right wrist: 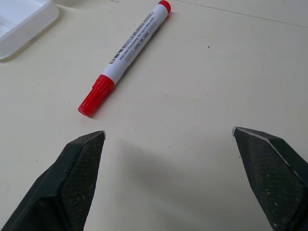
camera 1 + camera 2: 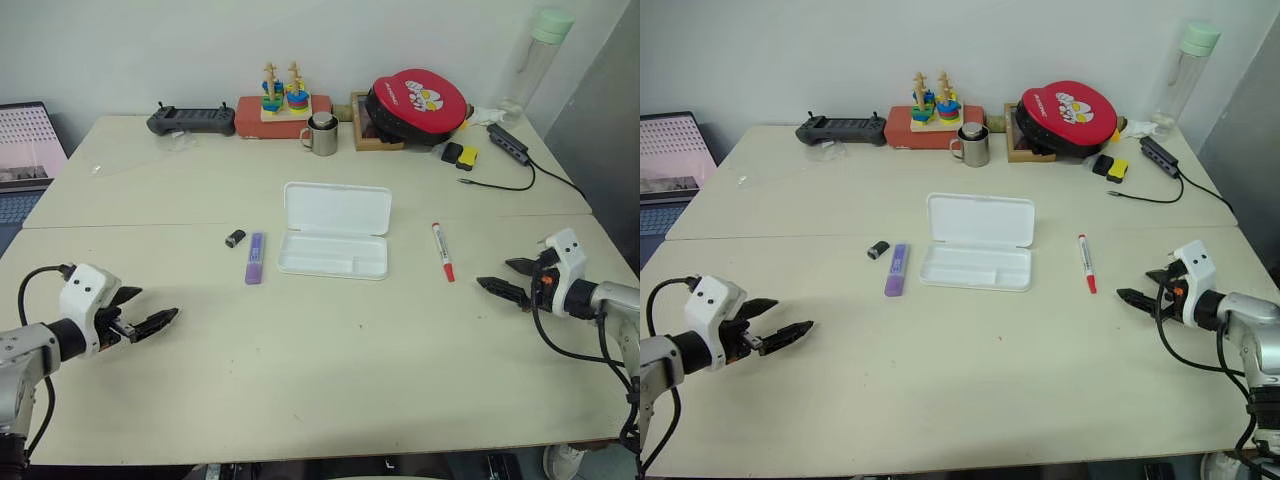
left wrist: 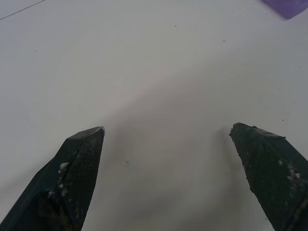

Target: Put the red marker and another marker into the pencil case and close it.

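The pencil case [image 2: 334,232] lies open in the middle of the worktop [image 2: 330,380], lid folded back flat toward the far side, its moulded tray bare. The red marker [image 2: 442,251] lies just to the right of it, apart from the case, cap end toward the robot. The purple marker [image 2: 255,258] lies just to the left of the case, with a small black cap-like piece [image 2: 235,238] beside it.

The left pincer [image 2: 150,323] hovers low over the near-left worktop, jaws spread wide and holding nothing. The right pincer [image 2: 505,280] is likewise wide open and empty, near the red marker and aimed at it.

Both markers look light, rigid and smooth-barrelled, so they are likely to roll or slip if pinched off-centre; a grip across the middle of the barrel seems safest. The purple one is stubbier, leaving less room for the fingers. The case is thin plastic and probably slides easily when its lid is pushed.

In the right wrist view the red marker's white barrel carries dark print that seems to read "WHITEBOARD MARKER"; the smaller lines are too small to read.
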You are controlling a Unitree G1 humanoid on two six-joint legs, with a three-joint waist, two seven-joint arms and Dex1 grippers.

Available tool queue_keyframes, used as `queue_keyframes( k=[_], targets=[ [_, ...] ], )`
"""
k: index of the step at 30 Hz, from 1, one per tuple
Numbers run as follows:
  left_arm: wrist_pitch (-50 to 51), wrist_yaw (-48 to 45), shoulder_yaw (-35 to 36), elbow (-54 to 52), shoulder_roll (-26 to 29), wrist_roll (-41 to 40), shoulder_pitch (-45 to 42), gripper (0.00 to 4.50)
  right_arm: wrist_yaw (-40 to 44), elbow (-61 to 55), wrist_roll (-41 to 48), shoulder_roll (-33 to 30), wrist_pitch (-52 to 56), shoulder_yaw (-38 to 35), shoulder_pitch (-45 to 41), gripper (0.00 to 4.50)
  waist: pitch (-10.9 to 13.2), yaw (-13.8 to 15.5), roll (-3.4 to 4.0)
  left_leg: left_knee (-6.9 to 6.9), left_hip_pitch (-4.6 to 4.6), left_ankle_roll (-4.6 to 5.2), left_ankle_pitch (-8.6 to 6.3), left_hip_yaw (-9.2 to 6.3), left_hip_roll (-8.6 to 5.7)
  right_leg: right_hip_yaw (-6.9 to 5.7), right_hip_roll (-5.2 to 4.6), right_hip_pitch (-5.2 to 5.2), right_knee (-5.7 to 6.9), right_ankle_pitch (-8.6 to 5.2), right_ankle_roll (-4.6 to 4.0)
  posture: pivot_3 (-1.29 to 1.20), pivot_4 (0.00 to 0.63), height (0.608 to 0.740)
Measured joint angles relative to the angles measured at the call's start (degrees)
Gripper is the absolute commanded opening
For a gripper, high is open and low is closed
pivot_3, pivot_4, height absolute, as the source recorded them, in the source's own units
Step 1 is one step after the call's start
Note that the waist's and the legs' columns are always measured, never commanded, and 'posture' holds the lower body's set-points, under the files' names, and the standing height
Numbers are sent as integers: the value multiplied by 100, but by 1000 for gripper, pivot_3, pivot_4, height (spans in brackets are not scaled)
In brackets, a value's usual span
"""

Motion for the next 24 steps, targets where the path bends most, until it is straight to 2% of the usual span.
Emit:
queue_keyframes(
  k=[24],
  targets=[
    [1, 41, -107, -22, -40, 232, -118, 4500, 92, -100, 2, 0, 92, -30, 143, 4464, 0, 2, 0, 0, 0, 0, 0, 3, 0, 2, 0, -3, 1, 0, 0, 0, 150, 740]
  ],
)
